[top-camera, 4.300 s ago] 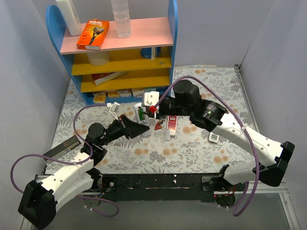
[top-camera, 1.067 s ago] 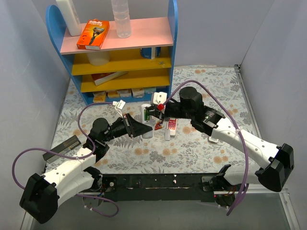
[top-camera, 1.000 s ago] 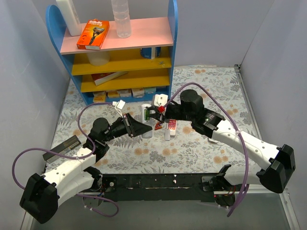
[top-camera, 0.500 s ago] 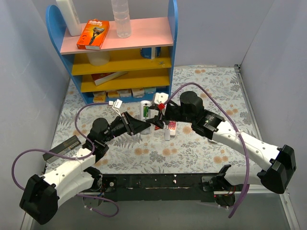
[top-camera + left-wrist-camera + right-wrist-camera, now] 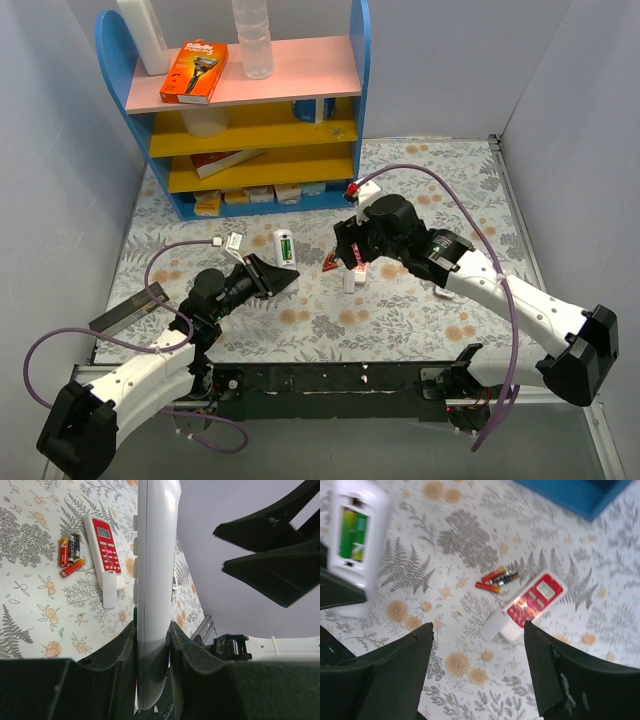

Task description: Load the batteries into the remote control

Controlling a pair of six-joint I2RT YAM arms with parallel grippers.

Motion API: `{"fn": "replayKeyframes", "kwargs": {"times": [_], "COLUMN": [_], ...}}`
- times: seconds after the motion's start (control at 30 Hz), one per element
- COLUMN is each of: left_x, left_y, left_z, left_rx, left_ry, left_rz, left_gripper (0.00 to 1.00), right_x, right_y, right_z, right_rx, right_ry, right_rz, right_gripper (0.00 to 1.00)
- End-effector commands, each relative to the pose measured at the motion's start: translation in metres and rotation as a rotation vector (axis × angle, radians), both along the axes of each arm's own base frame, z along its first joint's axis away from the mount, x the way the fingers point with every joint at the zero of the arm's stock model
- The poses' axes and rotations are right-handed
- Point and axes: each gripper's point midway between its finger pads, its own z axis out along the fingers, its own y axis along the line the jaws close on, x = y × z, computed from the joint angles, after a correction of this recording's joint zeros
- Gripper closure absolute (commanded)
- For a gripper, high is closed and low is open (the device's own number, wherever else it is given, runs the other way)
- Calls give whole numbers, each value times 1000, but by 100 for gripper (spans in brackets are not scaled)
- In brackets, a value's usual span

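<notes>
My left gripper (image 5: 281, 273) is shut on the white remote control (image 5: 284, 247) and holds it upright above the table. Its open back compartment holds two green batteries (image 5: 352, 532). In the left wrist view the remote (image 5: 152, 580) shows edge-on between the fingers. My right gripper (image 5: 346, 250) is open and empty, just right of the remote, above the table. Loose red and dark batteries (image 5: 495, 579) lie on the cloth below it; they also show in the left wrist view (image 5: 69, 555) and the top view (image 5: 330, 263).
A red-and-white remote (image 5: 532, 604) lies beside the loose batteries. The blue shelf unit (image 5: 245, 120) with boxes and bottles stands at the back left. A flat dark object (image 5: 128, 309) lies at the table's left edge.
My right gripper has pulled back to the right, away from the remote, and stands open. My left gripper has moved the remote left and nearer.
</notes>
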Motion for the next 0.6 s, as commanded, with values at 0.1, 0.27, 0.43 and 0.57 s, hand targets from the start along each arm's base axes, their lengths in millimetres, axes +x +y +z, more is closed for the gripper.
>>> {"fn": "replayKeyframes", "kwargs": {"times": [0.1,0.27,0.43,0.57], "left_x": [4,2,1,1], "left_y": [8,10,11,12], "left_z": [4,0,-2,-2], "left_rx": [0,21,31,37], "left_ry": [-37,-38,-36,-39], "left_rz": [56,54,55,59], "left_gripper": [100,100,100,100], "right_x": [-11,-10,-10,-9], "right_y": [-46,-31,-17,-13], "right_z": [-90,-114,-135,-154], "right_rx": [-208,-187,-205,-258], "right_ry": [341,384,388,393], "right_rz": [-431,-480,-504,-549], "right_gripper": [22,22,26,29]}}
